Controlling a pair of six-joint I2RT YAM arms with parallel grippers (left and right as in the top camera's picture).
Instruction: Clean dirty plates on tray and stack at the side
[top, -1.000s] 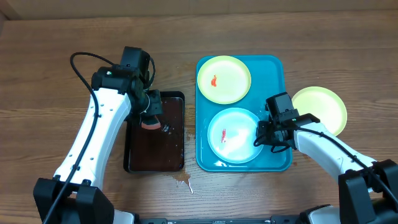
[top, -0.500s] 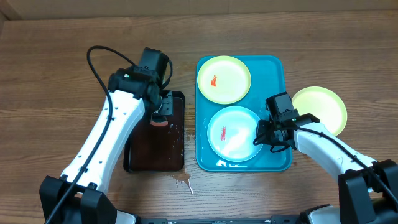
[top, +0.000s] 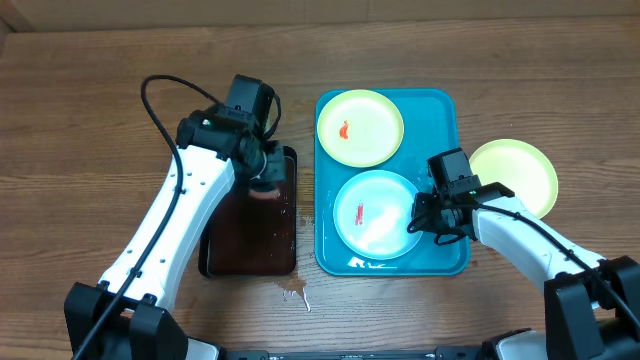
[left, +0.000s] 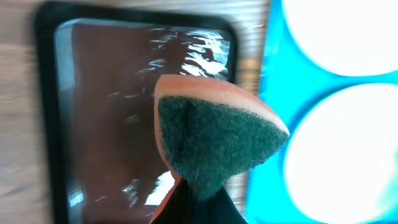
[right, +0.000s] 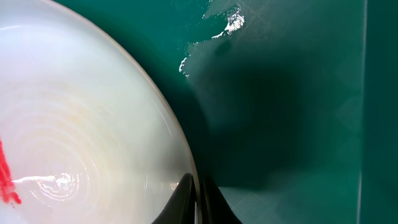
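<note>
Moved since earlier: left gripper with its sponge has shifted a little to the right over the far half of the black tray, nearer the turquoise tray; the right arm has not moved.
Plates: 3 in all. The blue-white plate sits on the tray's near half with a red smear. The far plate, yellow-green and smeared, sits on the far half. The side plate rests on the table, right of the tray.
Right gripper: pinched narrow on the blue-white plate's right rim.
Left gripper: clamped on the sponge, green scouring face over an orange back.
Step in hand: probably carrying the sponge to the blue-white plate. Keep the rim pinned, lay the orange side flat on the smear, and wipe toward the pinch so the plate doesn't slip out.
Orientation: the plates are round with no long axis and lie flat, face up. The tray's long axis runs far to near.
</note>
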